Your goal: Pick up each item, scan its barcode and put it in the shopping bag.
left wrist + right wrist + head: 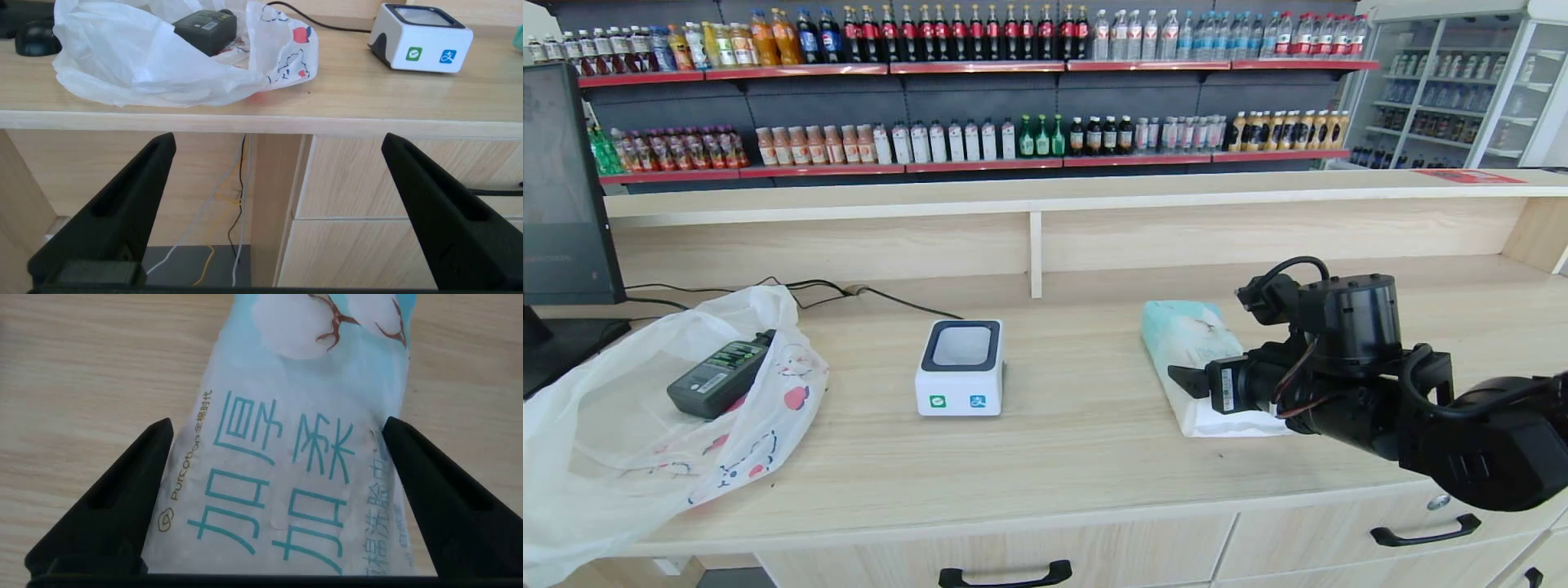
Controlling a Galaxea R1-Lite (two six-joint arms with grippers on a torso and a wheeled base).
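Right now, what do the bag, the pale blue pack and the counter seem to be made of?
Bag: probably thin plastic film, translucent and crumpled.
Pack: soft plastic wrapper, slightly glossy, wrinkled.
Counter: wood or wood-look laminate, matte; grain lines show.

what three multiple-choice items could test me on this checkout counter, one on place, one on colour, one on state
1. Where does the scanner stand? A on a shelf; B on the counter between the shopping bag and the tissue pack; C in a drawer.
2. The scanner's body is: A white; B red; C yellow.
3. The right gripper has its jaws: A shut on the scanner; B shut, empty; C open, either side of the tissue pack.
Answers: 1 B, head view shows it between them; 2 A, its sides are white; 3 C, right wrist view shows them apart, pack between.
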